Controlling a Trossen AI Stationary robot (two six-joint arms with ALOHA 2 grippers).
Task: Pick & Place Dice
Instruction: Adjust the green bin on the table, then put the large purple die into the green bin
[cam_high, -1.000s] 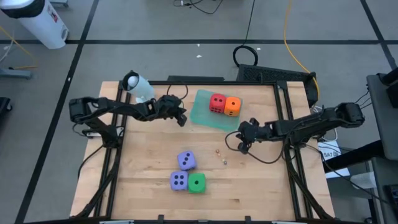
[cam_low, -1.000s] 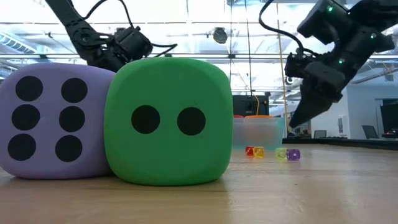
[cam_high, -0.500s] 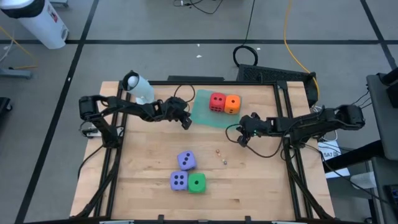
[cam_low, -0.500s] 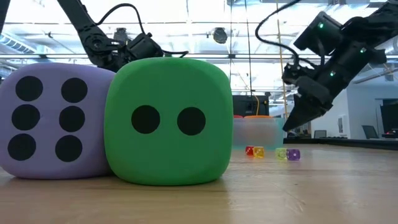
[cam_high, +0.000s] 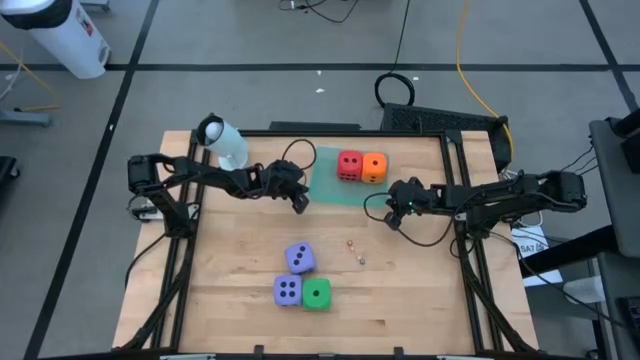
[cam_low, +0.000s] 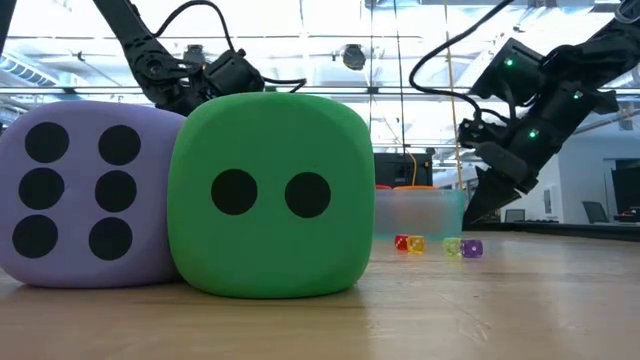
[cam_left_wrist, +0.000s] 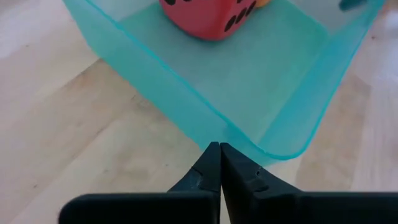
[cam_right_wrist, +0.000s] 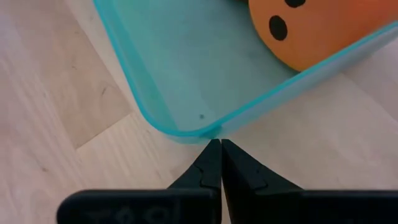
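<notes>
Bright, even light; soft shadows

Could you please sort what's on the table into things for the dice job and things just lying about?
Job:
- red foam die
- orange foam die
- two purple foam dice
- green foam die
- translucent teal plastic tray

Lying about:
- tiny coloured dice
- white cylinder

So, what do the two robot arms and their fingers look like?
Both arms are black and slim, built of jointed segments, with loose black cables looping along them. The left gripper and right gripper each end in two dark, matte fingers tapering to a thin point. Small green lights glow on the right arm's wrist in the low view.
</notes>
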